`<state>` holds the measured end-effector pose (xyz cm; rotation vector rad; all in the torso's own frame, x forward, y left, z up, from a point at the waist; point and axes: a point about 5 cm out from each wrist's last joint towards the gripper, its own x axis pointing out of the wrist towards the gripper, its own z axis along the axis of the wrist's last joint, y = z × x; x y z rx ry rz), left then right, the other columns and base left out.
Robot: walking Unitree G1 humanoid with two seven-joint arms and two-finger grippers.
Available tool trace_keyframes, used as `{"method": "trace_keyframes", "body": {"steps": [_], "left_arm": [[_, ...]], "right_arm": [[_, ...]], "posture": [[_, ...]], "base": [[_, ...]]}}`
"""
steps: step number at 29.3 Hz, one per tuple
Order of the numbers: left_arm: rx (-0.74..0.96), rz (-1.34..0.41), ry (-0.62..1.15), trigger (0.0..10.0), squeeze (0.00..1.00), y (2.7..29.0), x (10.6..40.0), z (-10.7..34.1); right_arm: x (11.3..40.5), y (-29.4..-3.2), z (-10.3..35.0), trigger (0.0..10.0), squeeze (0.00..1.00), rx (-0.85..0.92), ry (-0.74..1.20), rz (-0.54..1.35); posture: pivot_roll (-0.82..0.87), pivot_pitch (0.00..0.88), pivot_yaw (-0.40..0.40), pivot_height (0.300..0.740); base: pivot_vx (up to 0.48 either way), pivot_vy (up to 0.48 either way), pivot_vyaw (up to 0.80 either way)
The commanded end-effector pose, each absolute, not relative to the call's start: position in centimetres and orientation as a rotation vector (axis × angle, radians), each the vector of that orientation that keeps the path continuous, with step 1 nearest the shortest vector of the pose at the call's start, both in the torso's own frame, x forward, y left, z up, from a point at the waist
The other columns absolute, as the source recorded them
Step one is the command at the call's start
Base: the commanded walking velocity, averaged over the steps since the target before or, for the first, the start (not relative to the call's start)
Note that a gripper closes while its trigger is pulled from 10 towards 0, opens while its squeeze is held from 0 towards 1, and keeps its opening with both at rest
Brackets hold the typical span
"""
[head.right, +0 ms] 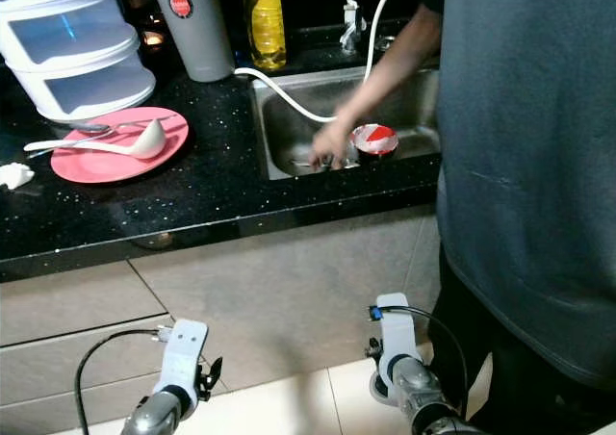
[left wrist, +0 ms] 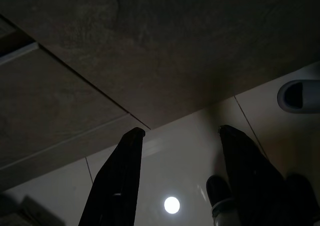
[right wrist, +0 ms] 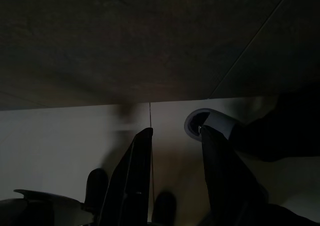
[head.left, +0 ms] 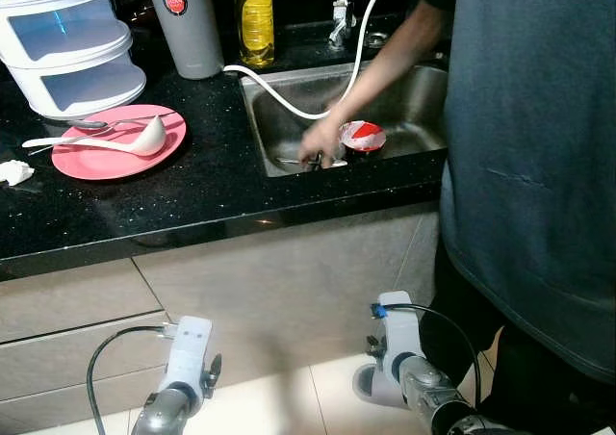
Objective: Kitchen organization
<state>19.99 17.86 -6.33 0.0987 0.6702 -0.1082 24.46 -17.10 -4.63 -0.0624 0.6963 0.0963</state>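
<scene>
Pink plate (head.left: 115, 151) with white ladle (head.left: 144, 137) and a spoon sits on the bench's left part, back from the front edge; ladle's long axis runs along the bench. Both are well above my left pincer (left wrist: 177, 136), fingers apart, hanging by the cabinet. Right pincer (right wrist: 175, 136), also apart, idles low. A person's hand (head.left: 320, 141) works in the sink (head.left: 289, 93). I judge the left arm nearer.

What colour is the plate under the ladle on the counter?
Pink. The round plate holding the white ladle shows best in the left eye view.
</scene>
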Motion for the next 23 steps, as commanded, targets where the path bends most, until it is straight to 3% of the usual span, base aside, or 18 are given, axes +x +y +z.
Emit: {"method": "trace_keyframes", "body": {"steps": [1, 23], "left_arm": [[0.112, -0.088, 0.674, 10.0, 0.0, 18.77, 19.89, -6.29], [0.116, -0.088, 0.707, 10.0, 0.0, 19.0, 19.54, -6.68]], "right_arm": [[24.95, -16.84, -4.24, 10.0, 0.0, -0.058, 0.668, 0.103], [24.8, -16.8, -4.35, 10.0, 0.0, -0.044, 0.669, 0.089]], "posture": [[0.0, 0.0, 0.057, 0.74], [0.0, 0.0, 0.068, 0.74]], "base": [[0.0, 0.0, 0.0], [0.0, 0.0, 0.0]]}}
